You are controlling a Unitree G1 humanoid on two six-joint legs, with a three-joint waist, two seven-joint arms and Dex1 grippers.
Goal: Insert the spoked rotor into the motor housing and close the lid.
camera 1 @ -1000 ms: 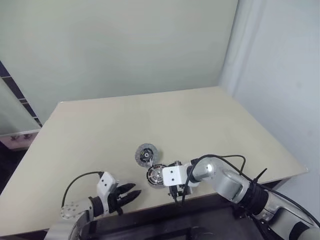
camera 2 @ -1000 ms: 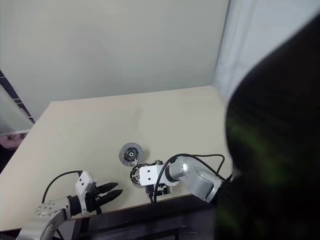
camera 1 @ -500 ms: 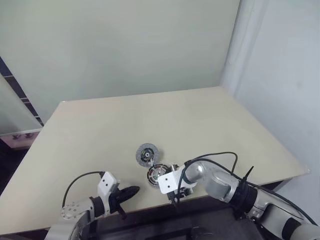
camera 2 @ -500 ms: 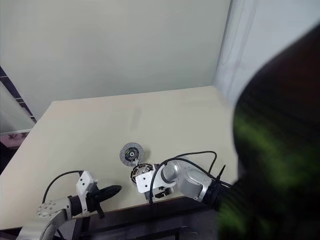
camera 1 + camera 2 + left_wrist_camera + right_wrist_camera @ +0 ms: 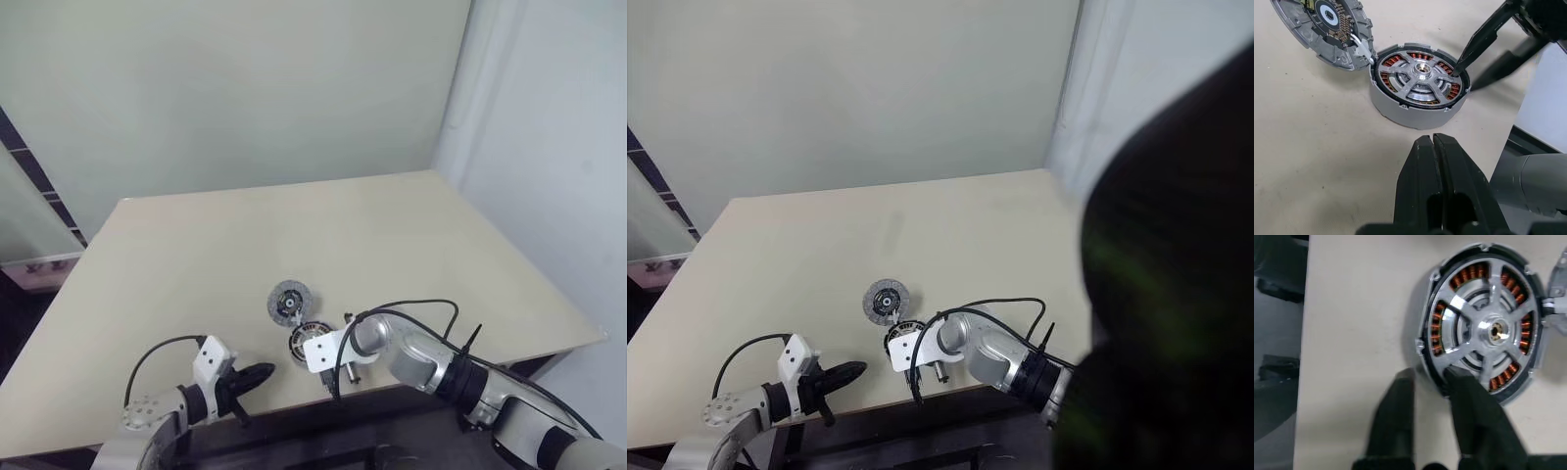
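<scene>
**Rotor seated in the housing, right pincer at its rim**

Nearest the robot, at the front edge of the pale surface [image 5: 196, 255], the left pincer [image 5: 1433, 147] hangs just short of the motor housing [image 5: 1400, 110], its two black fingers pressed flat together and pinching nothing. It points toward the housing but stays apart from it, with bare surface between.

The motor housing, a low grey round can, sits near the front edge of the surface. The spoked rotor [image 5: 1421, 77] lies inside it, level with the top: silvery spokes run out from a bright hub, and copper-coloured windings show through the gaps between the spokes.

The right pincer [image 5: 1427, 379] comes down on the side of the housing away from the left pincer. Its fingers stand a little apart and straddle the housing's wall: one fingertip [image 5: 1455, 377] rests just inside the rim, on the dark ring at the rotor's edge, while the other hangs outside the wall over the surface. Whether they actually squeeze the rim I cannot tell.

Just beyond the housing, touching its far edge, lies the lid [image 5: 1327, 29]. It rests inner face up, showing a white-and-dark centre ringed by copper-coloured parts. A small white connector [image 5: 1362, 49] sits where lid and housing meet.
</scene>
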